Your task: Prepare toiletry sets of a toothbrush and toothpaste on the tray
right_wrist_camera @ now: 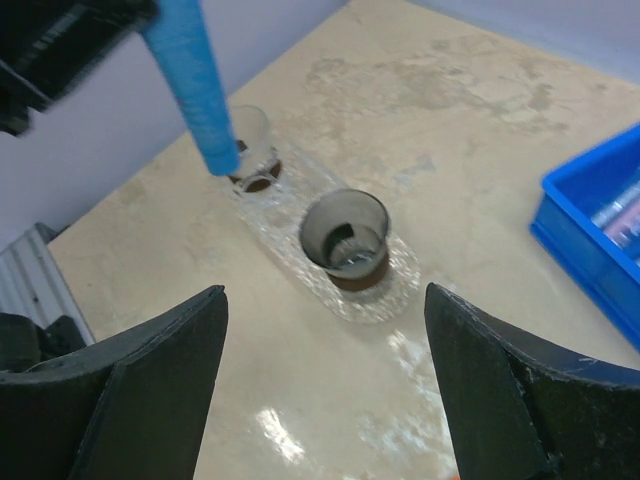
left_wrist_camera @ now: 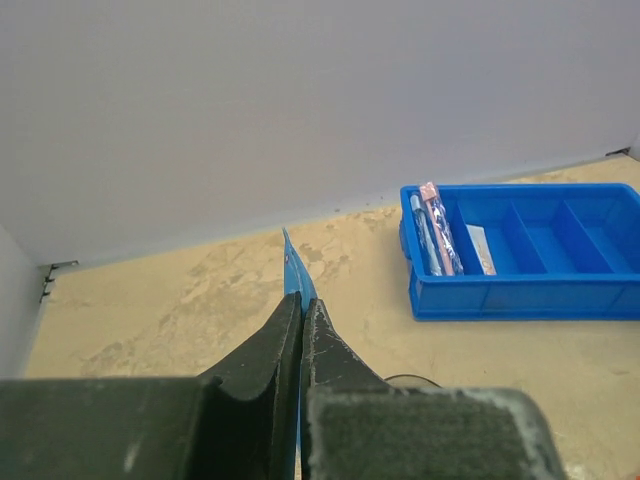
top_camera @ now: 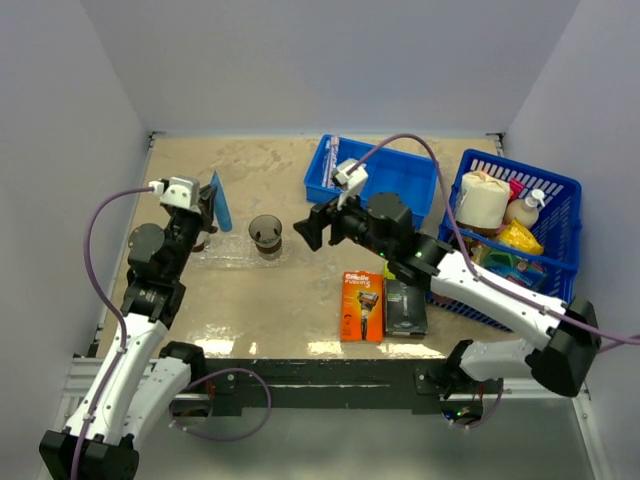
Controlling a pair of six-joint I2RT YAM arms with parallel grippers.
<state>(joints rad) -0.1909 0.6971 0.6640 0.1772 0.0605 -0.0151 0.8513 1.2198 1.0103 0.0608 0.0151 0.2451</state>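
Observation:
The clear tray (top_camera: pixel 232 257) (right_wrist_camera: pixel 403 277) lies left of centre with a brownish cup (top_camera: pixel 266 235) (right_wrist_camera: pixel 345 236) standing on it. A second cup (right_wrist_camera: pixel 251 137) stands at the tray's far end. My left gripper (top_camera: pixel 208 206) (left_wrist_camera: pixel 302 300) is shut on a flat blue tube (top_camera: pixel 221 203) (right_wrist_camera: pixel 190 80). The tube hangs with its lower end high above the table, to the right of that second cup. It is the toothpaste. My right gripper (top_camera: pixel 310 228) (right_wrist_camera: pixel 325 295) hovers open and empty near the first cup. Toothbrushes (top_camera: pixel 331 155) (left_wrist_camera: pixel 432 228) and a pale box (left_wrist_camera: pixel 478 250) lie in the blue bin (top_camera: pixel 395 175) (left_wrist_camera: pixel 520 295).
An orange razor pack (top_camera: pixel 362 305) and a black-green pack (top_camera: pixel 405 307) lie near the front edge. A blue lattice basket (top_camera: pixel 563 187) full of bottles and packets stands at the right. Grey walls close off the back and sides.

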